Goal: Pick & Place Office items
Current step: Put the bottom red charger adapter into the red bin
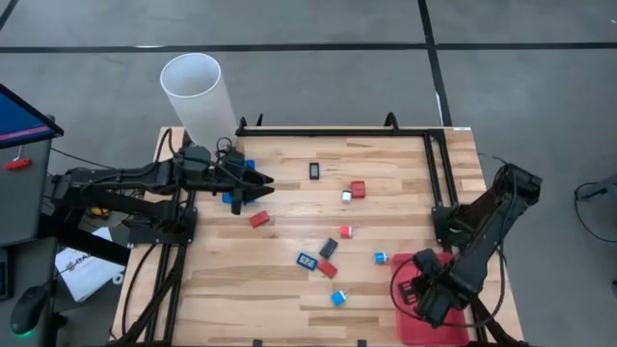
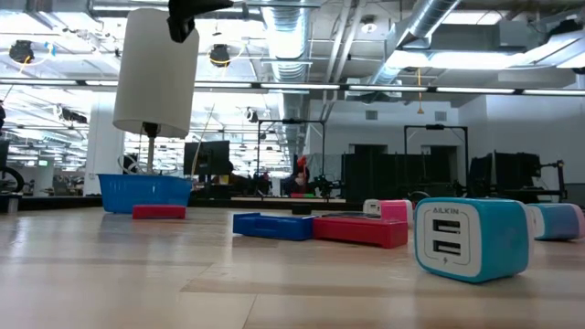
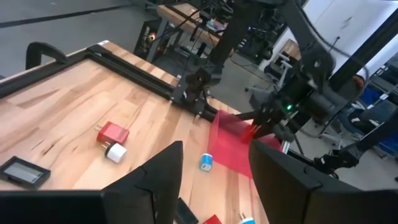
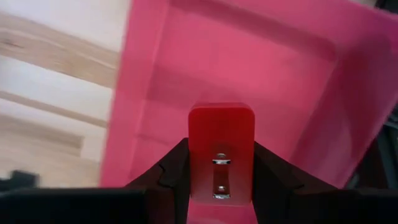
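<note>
right gripper [image 4: 217,180] pinching a small red blocky plug piece [image 4: 221,146] above the flat red rectangular tray [image 4: 298,68] | left gripper [image 1: 258,187] spread, empty, by the blue bin's [image 2: 144,193] corner | other small pieces scattered mid wooden table [image 1: 289,289]

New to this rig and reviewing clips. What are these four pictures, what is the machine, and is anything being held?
It is a robot with two dark arms at a wooden table, each ending in a two-finger pincer. One picture looks straight down, one looks level across the tabletop, and two come from cameras on the wrists. Small red, blue, black and white office items lie scattered on the wood. The right pincer is shut on a small red block, above the red tray at the table's near right corner. The left pincer is open, holding nothing, by the blue bin and a white tube.
</note>
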